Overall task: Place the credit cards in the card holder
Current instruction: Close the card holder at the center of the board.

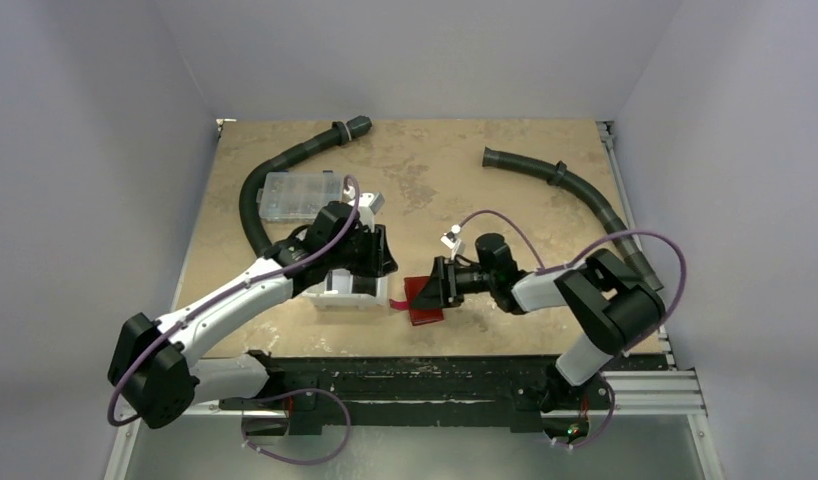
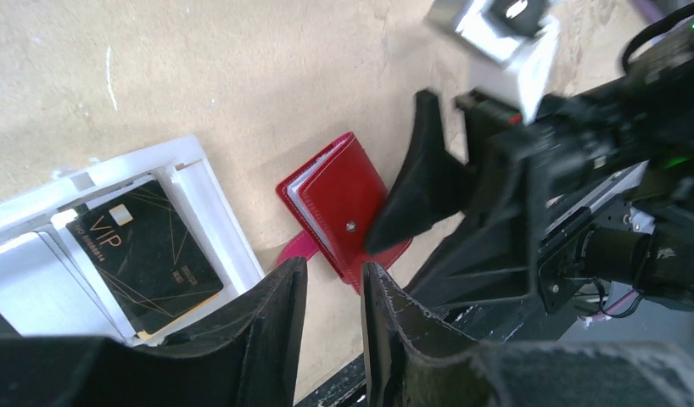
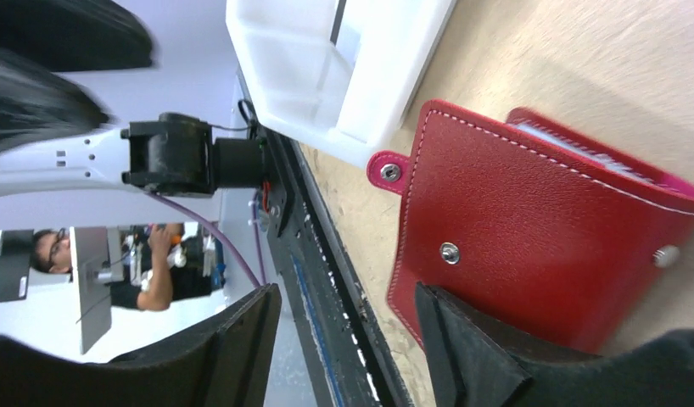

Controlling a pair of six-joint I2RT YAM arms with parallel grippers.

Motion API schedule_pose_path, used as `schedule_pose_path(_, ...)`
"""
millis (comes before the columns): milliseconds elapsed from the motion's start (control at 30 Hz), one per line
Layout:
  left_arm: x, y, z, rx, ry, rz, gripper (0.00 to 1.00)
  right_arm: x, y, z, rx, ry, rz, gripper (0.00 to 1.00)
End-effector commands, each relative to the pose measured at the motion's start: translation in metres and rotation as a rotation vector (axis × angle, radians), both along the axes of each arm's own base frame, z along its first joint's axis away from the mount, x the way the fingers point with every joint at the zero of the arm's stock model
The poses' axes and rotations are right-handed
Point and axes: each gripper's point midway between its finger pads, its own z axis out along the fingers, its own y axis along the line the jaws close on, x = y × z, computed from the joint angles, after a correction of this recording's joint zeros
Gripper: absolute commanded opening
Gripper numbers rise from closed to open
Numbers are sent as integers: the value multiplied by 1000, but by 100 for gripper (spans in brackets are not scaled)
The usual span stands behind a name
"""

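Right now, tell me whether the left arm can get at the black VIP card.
Probably yes: the left gripper hovers beside the white bin, and the black VIP card lies uncovered inside.

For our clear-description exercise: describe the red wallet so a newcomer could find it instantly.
Look at the tan table, about midway along its front edge. Just right of the white bin lies the wallet. It is the only red thing there, leather-like, with pale stitching, a pink snap tab and metal studs.
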Motion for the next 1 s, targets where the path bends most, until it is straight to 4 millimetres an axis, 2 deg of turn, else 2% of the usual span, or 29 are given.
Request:
schedule_pose_path(0,0,6,10,-22,-27,32,33,-2,27,6,54,-44,42,67)
schedule_pose_path(67,-3,-4,5,-61,-9,-12,32,-5,18,-20,-3,27,2,66)
schedule_pose_path(167,-7,-33,-8,-111,45,-115,28,-2,-8,-53,-82,108,-102,51)
schedule_pose_path(200,-7,-42,-14,-111,52,-138,27,-2,-14,-57,-88,125,-121,47)
schedule_pose_path(300,-8,-71,-36,-74,76,-208,22,-2,-24,-68,-123,155,-166,43)
schedule_pose_path(400,-1,-83,-63,-16,92,-211,14,1,-33,-72,-158,151,-203,39)
schedule_pose_path(533,5,-85,-92,37,118,-207,6,9,-47,-73,-242,95,-232,38)
schedule_pose_path(667,2,-63,-120,158,144,-187,2,17,-48,-50,-222,45,-209,42)
schedule_pose_path(833,-9,-41,-132,225,158,-175,0,28,-60,-36,-274,-16,-222,52)
schedule_pose_path(967,-12,-28,-126,248,139,-156,1,27,-63,-27,-286,-76,-200,68)
